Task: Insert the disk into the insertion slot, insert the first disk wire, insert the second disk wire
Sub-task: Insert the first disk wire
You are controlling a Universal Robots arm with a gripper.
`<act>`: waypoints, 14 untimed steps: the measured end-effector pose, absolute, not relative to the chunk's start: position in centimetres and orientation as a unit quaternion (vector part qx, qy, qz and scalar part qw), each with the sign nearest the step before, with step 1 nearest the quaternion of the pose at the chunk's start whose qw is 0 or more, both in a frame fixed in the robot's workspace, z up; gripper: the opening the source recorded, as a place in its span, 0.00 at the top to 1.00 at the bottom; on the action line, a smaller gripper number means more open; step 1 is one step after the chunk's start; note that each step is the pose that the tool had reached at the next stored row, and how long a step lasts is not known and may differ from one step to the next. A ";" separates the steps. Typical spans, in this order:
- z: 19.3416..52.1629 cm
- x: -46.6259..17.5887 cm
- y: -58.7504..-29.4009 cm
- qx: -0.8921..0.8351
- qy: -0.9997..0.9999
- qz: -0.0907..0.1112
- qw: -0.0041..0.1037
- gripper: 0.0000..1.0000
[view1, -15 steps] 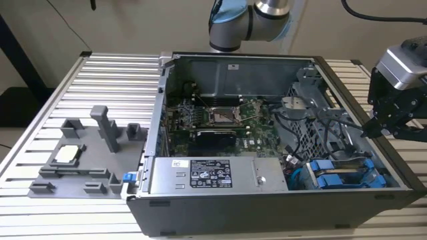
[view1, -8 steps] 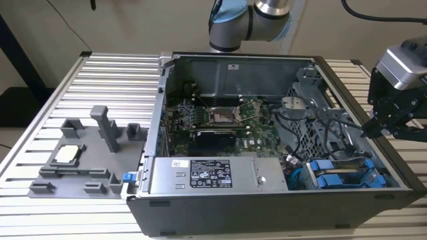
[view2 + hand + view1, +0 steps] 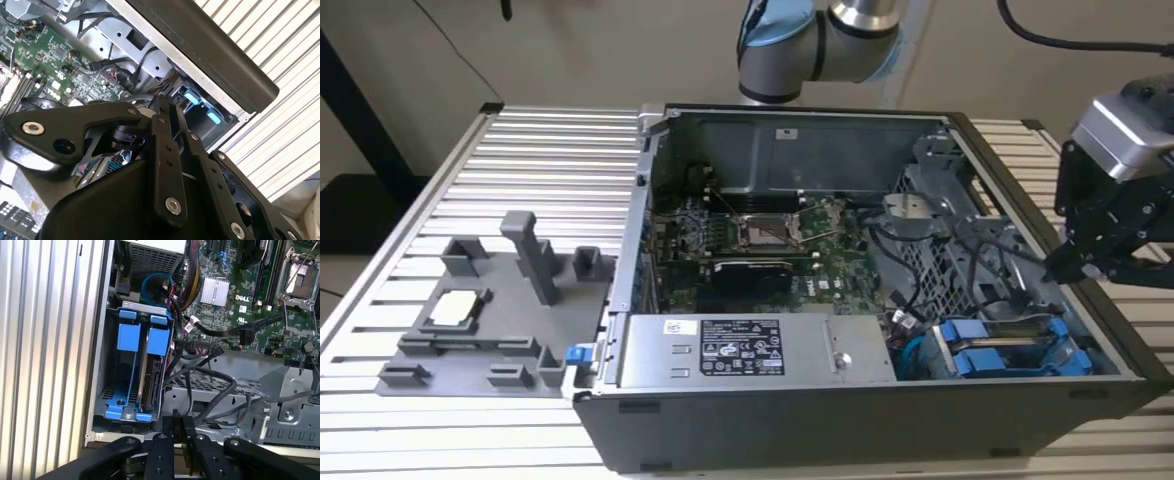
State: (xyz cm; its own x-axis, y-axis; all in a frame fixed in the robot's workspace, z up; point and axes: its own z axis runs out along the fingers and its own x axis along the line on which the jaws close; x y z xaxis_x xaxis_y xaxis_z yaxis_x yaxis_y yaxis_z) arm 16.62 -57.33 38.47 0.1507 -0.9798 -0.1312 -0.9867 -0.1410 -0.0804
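Blue-framed disk point(image 3: 150, 380) is seated in the insertion slot point(image 3: 112, 390), on edge, next to a second blue frame point(image 3: 127, 337) in the same cage. In the exterior view you'll find the disk point(image 3: 994, 358) at the near corner of the computer case point(image 3: 854, 440), on the exterior view's right, just beside the silver box with a white sticker point(image 3: 734, 350).

Your gripper point(image 3: 181, 419) is clear of the disk. The fingers point(image 3: 175, 422) are nearly closed, most likely with a black cable between them, and both wrist views show the same. They sit just off the end of the cage, near the disk but not touching it. In the exterior view the gripper point(image 3: 1067, 270) hangs over the case wall on the exterior view's right, above and behind the slot.

Black wires point(image 3: 220, 390) run loose across the grey sheet metal between the motherboard point(image 3: 250, 300) and the cage, and some pass right beside the disk. You can't tell from these views whether any is plugged in.

The case sits on the ribbed aluminium worktop point(image 3: 547, 150).
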 end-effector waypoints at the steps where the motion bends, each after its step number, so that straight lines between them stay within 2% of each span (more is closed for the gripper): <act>1: 38.4 16.6 -57.3 -0.755 0.652 0.024 0.071 0.81; 5: 38.3 16.6 -57.3 -0.751 0.657 0.025 0.061 0.81; 14: 37.4 16.6 -57.3 -0.714 0.697 0.025 0.057 0.81</act>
State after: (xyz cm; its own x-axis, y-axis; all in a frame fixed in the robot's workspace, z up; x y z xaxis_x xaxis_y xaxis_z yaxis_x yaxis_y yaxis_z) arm 16.62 -57.32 37.44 0.0273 -0.9928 -0.1163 -0.9987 -0.0220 -0.0466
